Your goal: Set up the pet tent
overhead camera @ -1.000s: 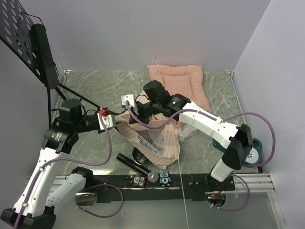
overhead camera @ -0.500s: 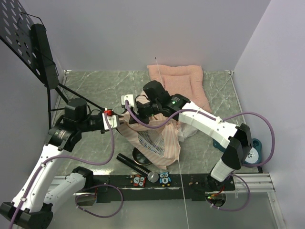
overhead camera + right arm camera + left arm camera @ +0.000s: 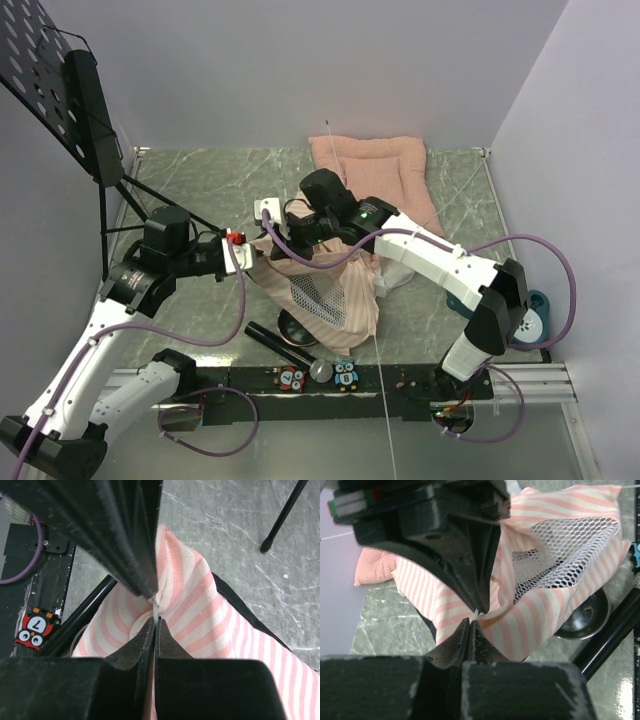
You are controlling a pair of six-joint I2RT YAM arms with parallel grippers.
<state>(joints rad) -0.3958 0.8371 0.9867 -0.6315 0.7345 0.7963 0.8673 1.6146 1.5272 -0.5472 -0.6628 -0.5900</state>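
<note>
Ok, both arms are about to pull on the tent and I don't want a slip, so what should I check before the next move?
1. Left gripper closed on the pole: ok, a thin white end is pinched between its tips.
2. Right gripper closed on the pole: ok, the white end shows at its tips with striped fabric bunched around it.
3. Pet tent free of the metal bowl: not ok, fabric hangs over part of the bowl.
4. Black tube clear of the tent: cannot tell, it runs close to the hem.
5. Pole seated in its sleeve: cannot tell, fabric hides it.
6. Pink cushion out of the way: ok, it lies by the back wall.
</note>
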